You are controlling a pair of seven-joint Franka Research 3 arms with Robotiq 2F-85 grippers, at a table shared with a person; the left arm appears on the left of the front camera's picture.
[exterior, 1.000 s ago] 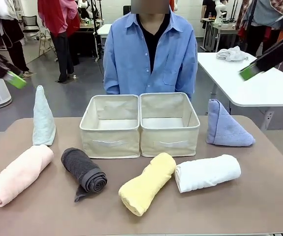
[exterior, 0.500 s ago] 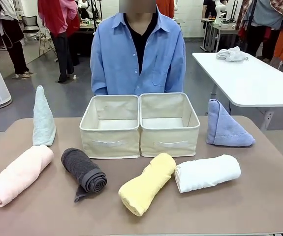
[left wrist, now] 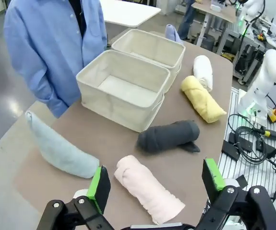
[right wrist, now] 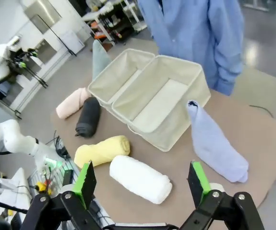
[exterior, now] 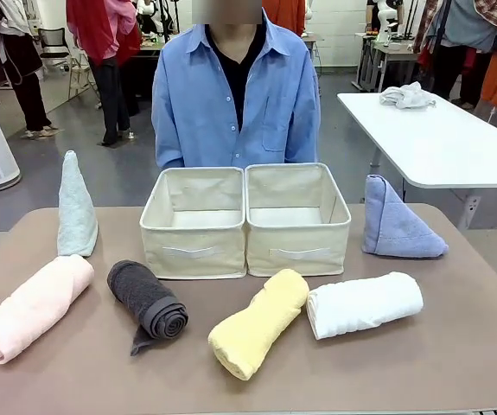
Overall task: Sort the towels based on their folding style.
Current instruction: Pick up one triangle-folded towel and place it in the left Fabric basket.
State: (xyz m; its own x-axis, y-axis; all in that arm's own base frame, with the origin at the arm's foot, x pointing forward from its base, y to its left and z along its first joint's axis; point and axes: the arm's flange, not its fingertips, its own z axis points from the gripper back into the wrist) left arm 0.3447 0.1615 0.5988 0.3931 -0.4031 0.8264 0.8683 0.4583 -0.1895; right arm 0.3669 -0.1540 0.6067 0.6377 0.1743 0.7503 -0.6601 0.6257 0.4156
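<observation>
Fuzzy terry rolls (exterior: 258, 322) and pointy triangle folds (exterior: 395, 229) are laid round canvas bins (exterior: 193, 248); left gripper (left wrist: 156, 178) and right gripper (right wrist: 141, 179) are spread wide, empty.

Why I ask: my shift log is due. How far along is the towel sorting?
Nothing is sorted: the left bin and right bin are empty. Nothing is held: left hand and right hand are open and empty. Left to sort: pink roll, dark grey roll, yellow roll, white roll, sage-green triangle fold, lavender-blue triangle fold.
</observation>
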